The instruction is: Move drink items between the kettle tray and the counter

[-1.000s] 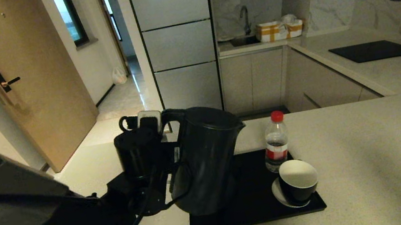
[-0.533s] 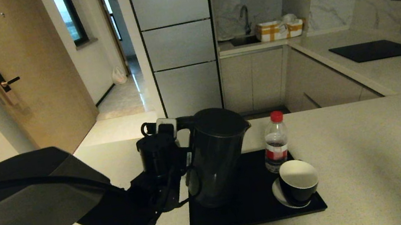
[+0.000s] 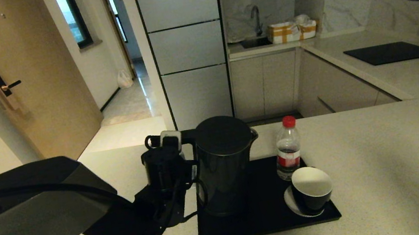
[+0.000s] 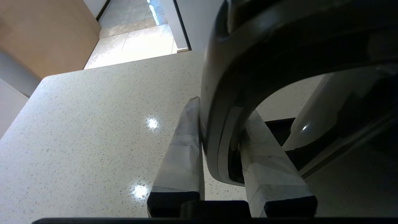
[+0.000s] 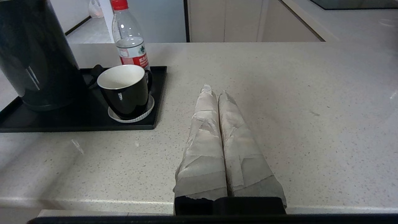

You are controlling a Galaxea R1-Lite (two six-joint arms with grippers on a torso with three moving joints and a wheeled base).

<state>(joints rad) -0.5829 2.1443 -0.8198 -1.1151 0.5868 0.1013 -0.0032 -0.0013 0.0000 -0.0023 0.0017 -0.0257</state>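
Glossy speckled stone counter (image 3: 392,154), smooth black kettle (image 3: 224,166) (faint sheen), clear plastic bottle (image 3: 287,149)

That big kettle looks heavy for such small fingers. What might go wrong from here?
Three risks stand out:
1. The left gripper pinches only the kettle handle's thin loop, so the kettle might swing or slip.
2. The bottle and the cup share the kettle tray close to the kettle; a sideways sway could knock them over.
3. The cup sits on a small saucer, so a bump may tip it.
The right gripper rests shut over the counter, too far to help.
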